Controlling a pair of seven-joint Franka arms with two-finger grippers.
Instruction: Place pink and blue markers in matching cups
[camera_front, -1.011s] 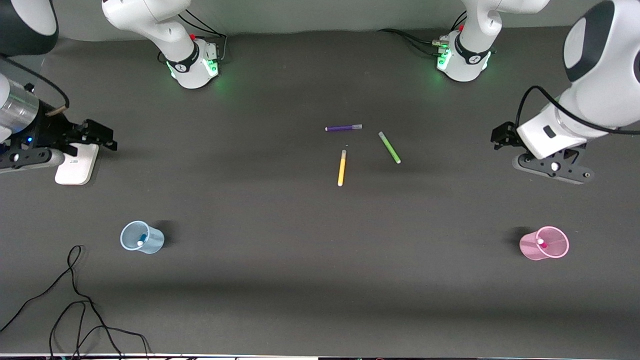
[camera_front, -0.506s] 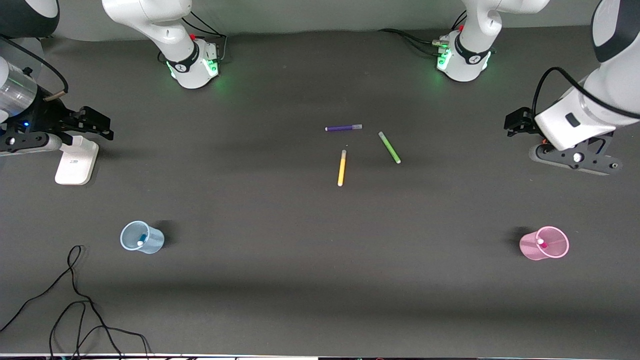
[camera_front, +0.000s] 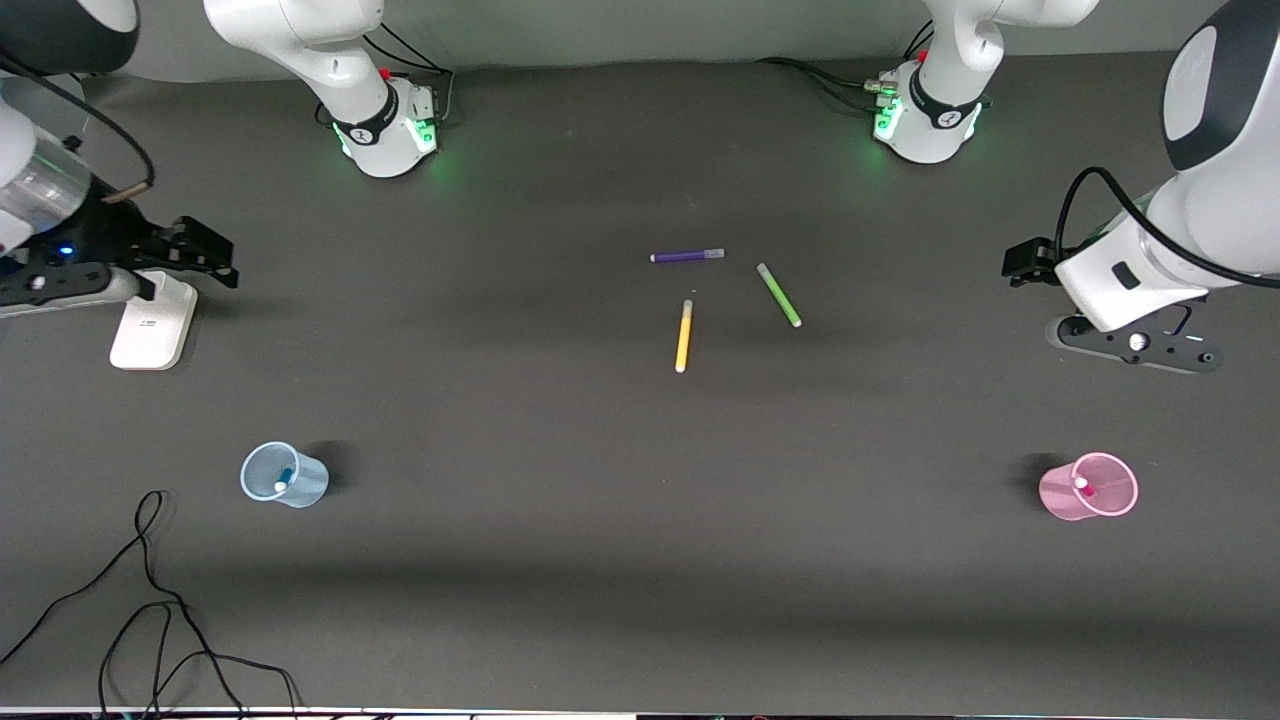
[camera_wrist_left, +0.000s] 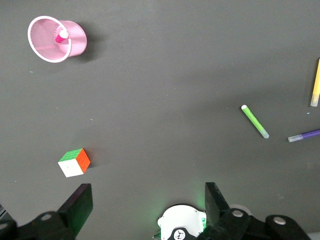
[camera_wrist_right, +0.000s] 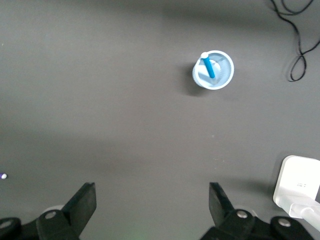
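The blue marker (camera_front: 283, 479) stands in the pale blue cup (camera_front: 300, 484), near the right arm's end of the table; both also show in the right wrist view, marker (camera_wrist_right: 208, 66) and cup (camera_wrist_right: 222, 75). The pink marker (camera_front: 1083, 487) stands in the pink cup (camera_front: 1110, 495), near the left arm's end; the left wrist view shows them too, marker (camera_wrist_left: 62, 36) and cup (camera_wrist_left: 75, 42). My left gripper (camera_front: 1025, 265) (camera_wrist_left: 148, 205) is open and empty, high over the table's end. My right gripper (camera_front: 205, 260) (camera_wrist_right: 151, 202) is open and empty, up beside a white device (camera_front: 152, 325).
Purple (camera_front: 687, 256), green (camera_front: 779, 295) and yellow (camera_front: 684, 336) pens lie at the table's middle. A colour cube (camera_wrist_left: 74, 162) lies under my left arm. Black cables (camera_front: 150, 600) trail near the front edge at the right arm's end.
Both hands have shifted a little above the table's two ends, still open. The cups, markers and loose pens have not moved.
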